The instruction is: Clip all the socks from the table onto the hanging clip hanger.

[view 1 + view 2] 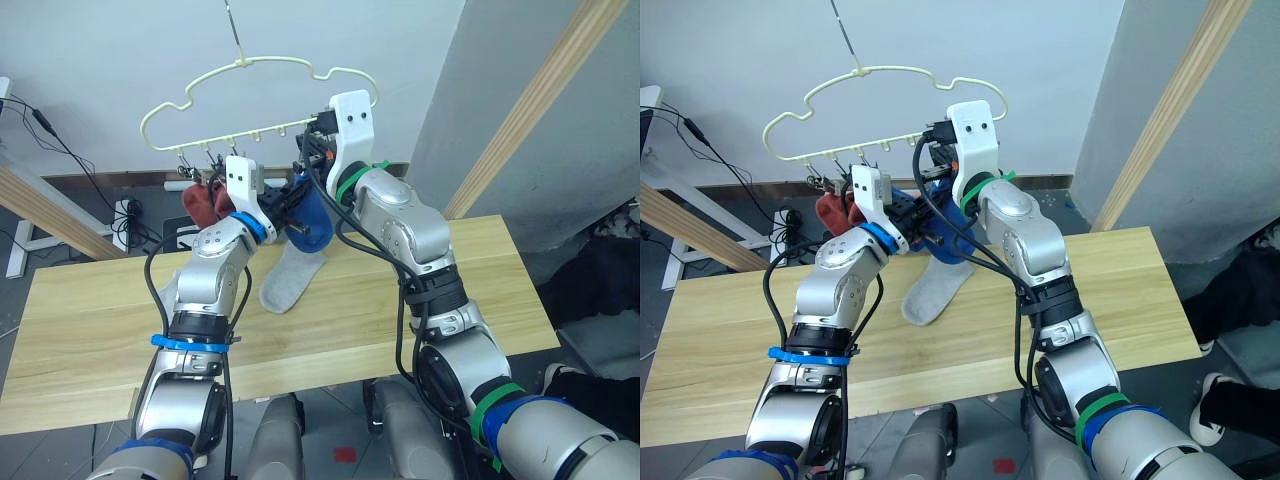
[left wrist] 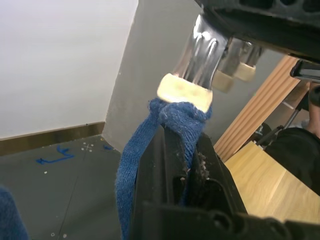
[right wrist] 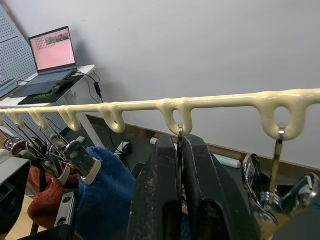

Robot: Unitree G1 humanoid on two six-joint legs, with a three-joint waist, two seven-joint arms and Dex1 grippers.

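left hand [image 2: 182, 150] grips blue sock [image 2: 177, 120] under clip [image 2: 192, 75].

Socks, hanger, table: status for you.
You've got rust red socks [image 1: 203, 203] and blue socks [image 1: 312, 225] hanging from the pale-yellow clip hanger [image 1: 262, 104]; one light grey sock [image 1: 288, 277] lies flat on the plank table [image 1: 90, 310].

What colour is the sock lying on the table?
Light grey; the sock on the table shows best in the right eye view.
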